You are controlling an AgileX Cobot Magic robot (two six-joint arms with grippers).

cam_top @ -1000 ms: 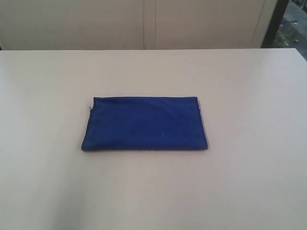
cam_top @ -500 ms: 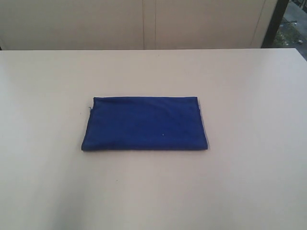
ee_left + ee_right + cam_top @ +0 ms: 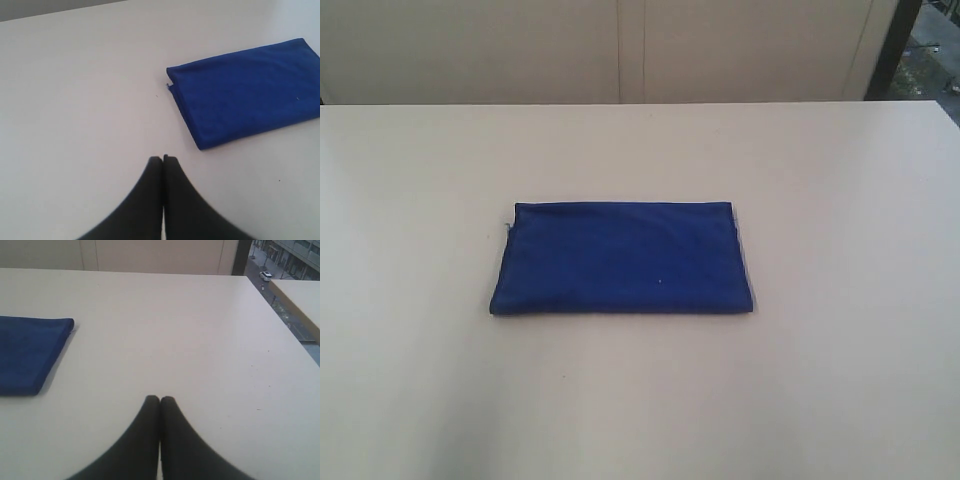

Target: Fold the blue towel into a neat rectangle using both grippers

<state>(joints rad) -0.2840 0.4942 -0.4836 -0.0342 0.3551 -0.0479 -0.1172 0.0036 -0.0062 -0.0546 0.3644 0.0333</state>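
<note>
- left end effector (image 3: 163, 158): jaws pressed together, nothing between; tips over bare bench (image 3: 75, 100), well apart from the blue towel (image 3: 245, 90).
- right end effector (image 3: 160, 399): jaws pressed together too, empty, over bare bench, well apart from the blue towel.
- blue towel: flat mid-bench in ext. view, folded to a tidy rectangle (layers show at its ends), loose thread (image 3: 508, 226) at far-left corner.
- vs. 1 s and 0.5 s ago: blue towel same spot, same shape.
- both arms held low, jaws pointing fwd across the bench.
</note>
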